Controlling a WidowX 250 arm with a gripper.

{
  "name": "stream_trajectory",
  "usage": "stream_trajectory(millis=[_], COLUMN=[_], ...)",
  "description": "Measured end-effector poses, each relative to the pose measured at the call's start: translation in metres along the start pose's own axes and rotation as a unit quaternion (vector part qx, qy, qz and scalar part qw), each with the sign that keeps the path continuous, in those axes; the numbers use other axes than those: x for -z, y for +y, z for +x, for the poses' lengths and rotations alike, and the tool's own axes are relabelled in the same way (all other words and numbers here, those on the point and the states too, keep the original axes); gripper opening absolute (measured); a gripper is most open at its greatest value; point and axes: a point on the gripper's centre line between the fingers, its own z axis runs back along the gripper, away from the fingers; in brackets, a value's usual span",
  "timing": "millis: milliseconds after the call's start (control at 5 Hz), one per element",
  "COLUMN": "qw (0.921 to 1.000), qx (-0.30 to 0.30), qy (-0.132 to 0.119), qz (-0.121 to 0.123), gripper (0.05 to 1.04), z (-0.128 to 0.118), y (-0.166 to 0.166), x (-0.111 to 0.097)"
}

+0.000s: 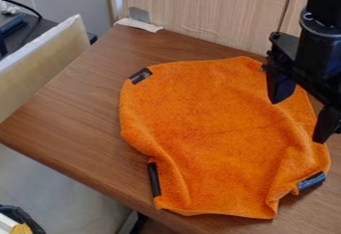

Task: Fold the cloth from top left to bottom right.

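Orange, fuzzy-textured cloth [213, 128] lies spread on a brown wood-grain tabletop [73, 111], its lower edge near the front edge of the table. A short black strip [140, 75] sits at its top left corner, a longer black strip [154, 179] runs along its lower left side, and a shiny blue-black strip [311, 181] marks its lower right corner. Soft creases and raised folds run through the cloth, mainly toward the bottom and right.

At the lower left edge of the view, a dark, crumpled bag-like item [20, 213] surrounds something white and something yellow-orange; both are cut off, and what they are cannot be told. Dark objects [15, 26] at the upper left, with a black cable [23, 6] over them, are also hard to make out.

The black two-finger gripper [299, 121] hangs over the cloth's right side, its fingers spread wide with a gap between them. It covers part of the cloth's upper right, and whether either fingertip touches the fabric cannot be told. Behind the table stands a pale wood-grain panel [200, 11], with grey tape [139, 14] at its lower left.
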Motion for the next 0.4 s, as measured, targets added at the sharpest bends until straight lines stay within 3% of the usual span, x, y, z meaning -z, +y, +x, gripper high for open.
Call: stream_trajectory(millis=[200, 400], qw=[0.9999, 0.9987], qx=[-0.002, -0.049], qy=[0.016, 0.013], qz=[-0.002, 0.006], gripper=[1.001, 1.001], z=[-0.004, -0.004], y=[0.000, 0.033], x=[0.009, 0.011])
